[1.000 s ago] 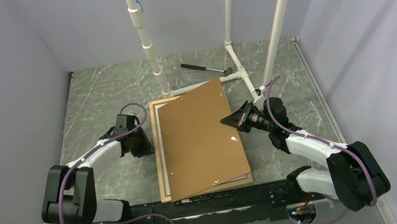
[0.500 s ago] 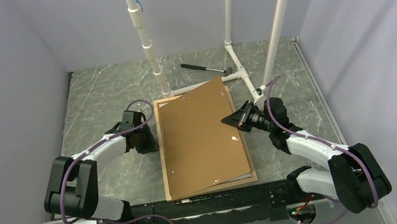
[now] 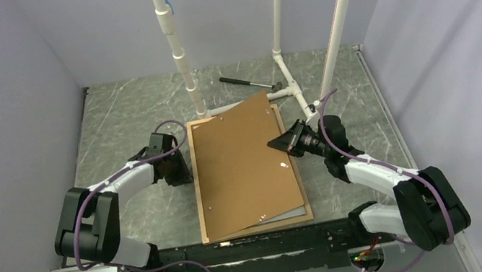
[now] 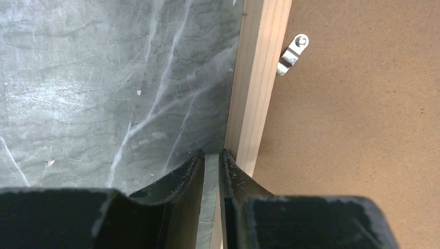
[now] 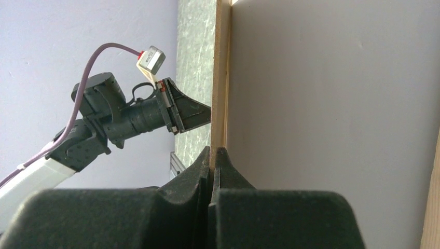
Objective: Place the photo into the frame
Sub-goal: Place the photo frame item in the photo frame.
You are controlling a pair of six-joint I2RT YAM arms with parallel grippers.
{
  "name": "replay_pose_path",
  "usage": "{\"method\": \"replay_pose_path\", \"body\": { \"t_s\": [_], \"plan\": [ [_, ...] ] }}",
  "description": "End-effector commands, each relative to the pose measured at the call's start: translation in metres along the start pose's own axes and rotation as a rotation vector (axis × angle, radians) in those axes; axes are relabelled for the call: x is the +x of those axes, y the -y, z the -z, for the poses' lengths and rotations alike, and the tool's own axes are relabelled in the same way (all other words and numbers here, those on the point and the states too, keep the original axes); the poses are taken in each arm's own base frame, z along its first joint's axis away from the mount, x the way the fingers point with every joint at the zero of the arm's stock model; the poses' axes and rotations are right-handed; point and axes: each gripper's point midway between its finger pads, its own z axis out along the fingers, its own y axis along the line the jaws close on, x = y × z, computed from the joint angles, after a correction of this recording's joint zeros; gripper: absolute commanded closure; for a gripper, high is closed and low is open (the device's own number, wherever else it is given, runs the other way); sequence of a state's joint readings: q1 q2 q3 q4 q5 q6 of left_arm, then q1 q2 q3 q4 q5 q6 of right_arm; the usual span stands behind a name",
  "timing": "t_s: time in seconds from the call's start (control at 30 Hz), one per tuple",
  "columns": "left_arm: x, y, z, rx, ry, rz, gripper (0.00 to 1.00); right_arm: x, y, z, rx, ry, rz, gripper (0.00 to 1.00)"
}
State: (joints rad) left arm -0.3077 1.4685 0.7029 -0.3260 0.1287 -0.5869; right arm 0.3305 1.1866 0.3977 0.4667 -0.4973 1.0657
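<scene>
The light-wood frame (image 3: 198,194) lies flat in the middle of the table. Over it the brown backing board (image 3: 243,165) sits askew, its right edge raised. My right gripper (image 3: 277,143) is shut on that edge, and the thin tan edge runs up from between its jaws (image 5: 212,150). A pale grey-white sheet, the photo's plain back (image 5: 332,104), shows beneath the board, and a grey strip of it (image 3: 294,213) peeks out at the near right. My left gripper (image 4: 211,153) stands slightly open on nothing, one fingertip (image 4: 228,161) against the frame's left rail (image 4: 257,78).
A hammer (image 3: 248,84) lies at the back. White pipe uprights (image 3: 193,89) and a pipe foot (image 3: 293,91) stand just behind the frame's far edge. A metal clip (image 4: 291,54) is fixed on the board. Grey walls close in both sides.
The left gripper has moved right against the frame's left rail, and the frame has slid a little to the right. The right gripper keeps its hold on the board's edge.
</scene>
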Motion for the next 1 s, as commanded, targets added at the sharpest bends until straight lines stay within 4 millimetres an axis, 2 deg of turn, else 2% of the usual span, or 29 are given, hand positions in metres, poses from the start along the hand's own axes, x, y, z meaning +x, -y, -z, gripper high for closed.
{"method": "replay_pose_path", "body": {
  "t_s": [0.0,0.2,0.37,0.5,0.77,0.97],
  "plan": [
    [0.029,-0.023,-0.011,-0.091,-0.096,-0.024,0.76,-0.031,-0.043,-0.004,-0.134,0.102,0.120,1.00],
    [0.028,-0.024,-0.011,-0.096,-0.095,-0.025,0.76,-0.038,-0.053,0.001,-0.143,0.135,0.147,1.00],
    [0.028,-0.024,-0.011,-0.096,-0.093,-0.025,0.76,-0.043,-0.052,0.003,-0.126,0.160,0.161,1.00],
    [0.028,-0.024,-0.012,-0.095,-0.098,-0.027,0.76,-0.044,-0.045,0.002,-0.113,0.174,0.157,1.00],
    [0.029,-0.025,-0.012,-0.099,-0.103,-0.030,0.76,-0.032,-0.027,-0.013,-0.087,0.090,0.094,1.00],
    [0.028,-0.025,-0.011,-0.103,-0.101,-0.032,0.76,-0.023,-0.014,-0.013,-0.024,0.042,0.031,1.00]
  ]
}}
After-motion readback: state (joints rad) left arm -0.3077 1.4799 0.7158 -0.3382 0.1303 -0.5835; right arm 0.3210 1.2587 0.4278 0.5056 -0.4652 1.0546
